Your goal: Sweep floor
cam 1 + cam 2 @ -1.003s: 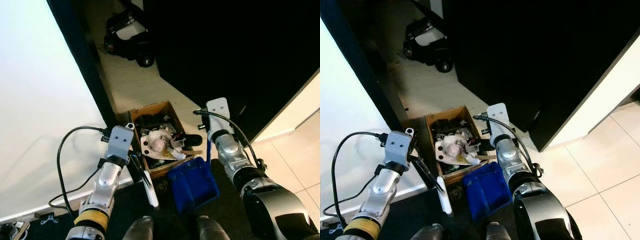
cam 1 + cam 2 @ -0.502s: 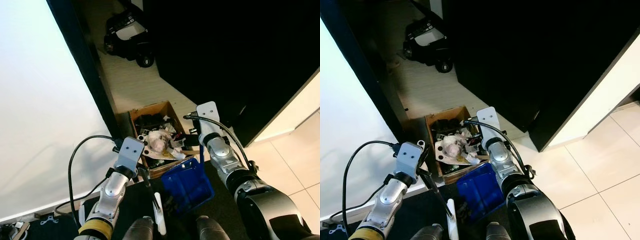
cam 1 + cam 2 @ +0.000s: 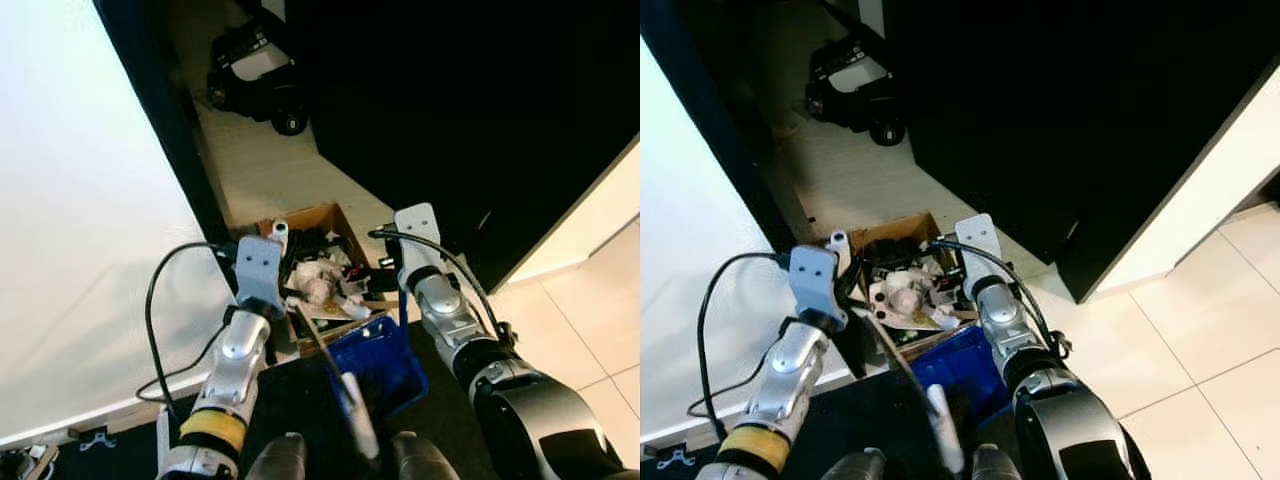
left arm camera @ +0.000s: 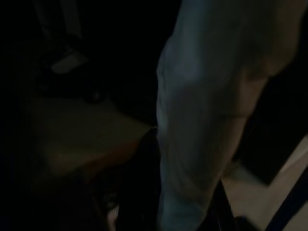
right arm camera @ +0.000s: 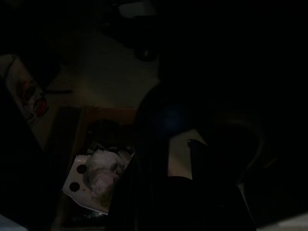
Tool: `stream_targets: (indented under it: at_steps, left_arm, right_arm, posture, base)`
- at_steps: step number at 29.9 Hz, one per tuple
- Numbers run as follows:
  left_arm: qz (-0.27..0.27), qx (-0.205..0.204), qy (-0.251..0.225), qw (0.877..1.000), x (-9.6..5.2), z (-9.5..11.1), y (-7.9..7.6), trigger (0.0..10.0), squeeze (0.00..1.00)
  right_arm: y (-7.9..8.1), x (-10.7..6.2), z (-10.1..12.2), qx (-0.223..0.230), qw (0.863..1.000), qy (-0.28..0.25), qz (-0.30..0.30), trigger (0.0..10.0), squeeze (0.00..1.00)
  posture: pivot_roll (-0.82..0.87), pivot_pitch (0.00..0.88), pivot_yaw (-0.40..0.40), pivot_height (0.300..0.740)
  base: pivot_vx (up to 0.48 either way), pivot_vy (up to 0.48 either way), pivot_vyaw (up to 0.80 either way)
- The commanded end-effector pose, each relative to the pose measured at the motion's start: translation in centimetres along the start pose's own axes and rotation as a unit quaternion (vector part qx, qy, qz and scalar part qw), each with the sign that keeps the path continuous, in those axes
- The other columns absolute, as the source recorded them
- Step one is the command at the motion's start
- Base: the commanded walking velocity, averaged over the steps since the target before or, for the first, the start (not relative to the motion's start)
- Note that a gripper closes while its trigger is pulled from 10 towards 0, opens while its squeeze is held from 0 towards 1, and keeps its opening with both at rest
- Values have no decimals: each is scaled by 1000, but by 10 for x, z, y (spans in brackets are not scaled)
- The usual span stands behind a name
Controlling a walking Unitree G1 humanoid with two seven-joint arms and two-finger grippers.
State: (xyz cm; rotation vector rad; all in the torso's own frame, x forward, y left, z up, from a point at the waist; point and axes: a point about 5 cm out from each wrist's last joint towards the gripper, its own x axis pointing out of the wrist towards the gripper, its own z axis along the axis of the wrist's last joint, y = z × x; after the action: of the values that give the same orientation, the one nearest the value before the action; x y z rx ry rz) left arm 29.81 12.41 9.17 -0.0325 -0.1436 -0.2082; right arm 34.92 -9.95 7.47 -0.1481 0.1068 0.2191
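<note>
Blue dustpan (image 3: 378, 357) tilts against rubbish-filled cardboard box (image 3: 318, 222).

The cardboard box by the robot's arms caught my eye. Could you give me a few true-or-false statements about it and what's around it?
1. The cardboard box holds crumpled paper and other rubbish. True.
2. The dustpan at the box's near edge is red. False: it is blue.
3. The box stands on a table. False: it sits on the floor, beside a white wall panel.
4. A black wheeled object sits on the floor beyond the box. True.
5. The right arm reaches toward the box beside the dustpan. True.
</note>
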Motion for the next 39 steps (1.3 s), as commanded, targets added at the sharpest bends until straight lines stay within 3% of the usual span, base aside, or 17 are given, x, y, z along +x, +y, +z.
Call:
stream_targets:
  at_steps: [1, 5, 11, 15, 18, 19, 22, 24, 26, 27, 32, 34, 35, 39]
  left_arm:
    - [4, -27, -24, 999, 4, 11, -2, 10000, 0]
    - [2, -24, -37, 999, 2, 21, 4, 10000, 0]
    - [3, 8, -58, 998, -7, 44, 25, 10000, 0]
    - [-11, 13, -61, 998, -16, 71, 42, 10000, 0]
    - [-36, 59, -44, 997, -26, 103, 63, 10000, 0]
    - [-36, 59, -44, 997, -26, 103, 63, 10000, 0]
    - [-47, 115, -13, 992, -40, 137, 96, 10000, 0]
    - [-50, 131, -2, 990, -44, 142, 102, 10000, 0]
    - [-50, 148, 26, 987, -50, 141, 109, 10000, 0]
    - [-47, 171, 72, 982, -63, 133, 119, 10000, 0]
    - [-14, 160, 124, 979, -75, 116, 129, 10000, 0]
    - [21, 144, 175, 974, -83, 91, 137, 10000, 0]
    - [21, 144, 175, 974, -83, 91, 137, 10000, 0]
    - [35, 126, 279, 951, -97, 36, 136, 10000, 0]
  right_arm:
    - [1, -3, -6, 27, 1000, 9, -3, 10000, 0]
    - [-6, -3, -6, 34, 999, 9, -14, 10000, 0]
    - [-21, -5, -8, 61, 997, 12, -44, 10000, 0]
    - [-33, -7, -11, 76, 995, 15, -64, 10000, 0]
    - [-40, -8, -10, 90, 993, 9, -74, 10000, 0]
    - [-40, -8, -10, 90, 993, 9, -74, 10000, 0]
    - [-45, -10, -12, 98, 992, 7, -76, 10000, 0]
    - [-46, -11, -13, 100, 992, 7, -76, 10000, 0]
    - [-46, -11, -13, 106, 992, 4, -74, 10000, 0]
    - [-47, -12, -11, 116, 991, -9, -67, 10000, 0]
    - [-53, -13, -5, 128, 989, -38, -63, 10000, 0]
    - [-61, -17, 2, 131, 987, -72, -64, 10000, 0]
    - [-61, -17, 2, 131, 987, -72, -64, 10000, 0]
    - [-78, -32, 18, 111, 984, -125, -56, 10000, 0]
  posture:
    - [152, 83, -23, 740]
    - [154, 84, -17, 740]
    - [170, 85, -8, 740]
    - [176, 87, -1, 740]
    - [187, 87, 6, 740]
    - [187, 87, 6, 740]
    - [208, 83, 14, 740]
    - [209, 83, 14, 740]
    - [211, 83, 17, 740]
    - [208, 85, 19, 740]
    - [199, 87, 22, 740]
    - [184, 85, 28, 740]
    - [184, 85, 28, 740]
    - [149, 85, 33, 740]
  base:
    - [0, 0, 0]
    - [0, 0, 0]
    - [0, 0, 0]
    - [0, 0, 0]
    - [0, 0, 0]
    - [0, 0, 0]
    - [0, 0, 0]
    - [0, 0, 0]
    - [0, 0, 0]
    - [0, 0, 0]
    - [0, 0, 0]
    - [0, 0, 0]
    - [0, 0, 0]
    - [0, 0, 0]
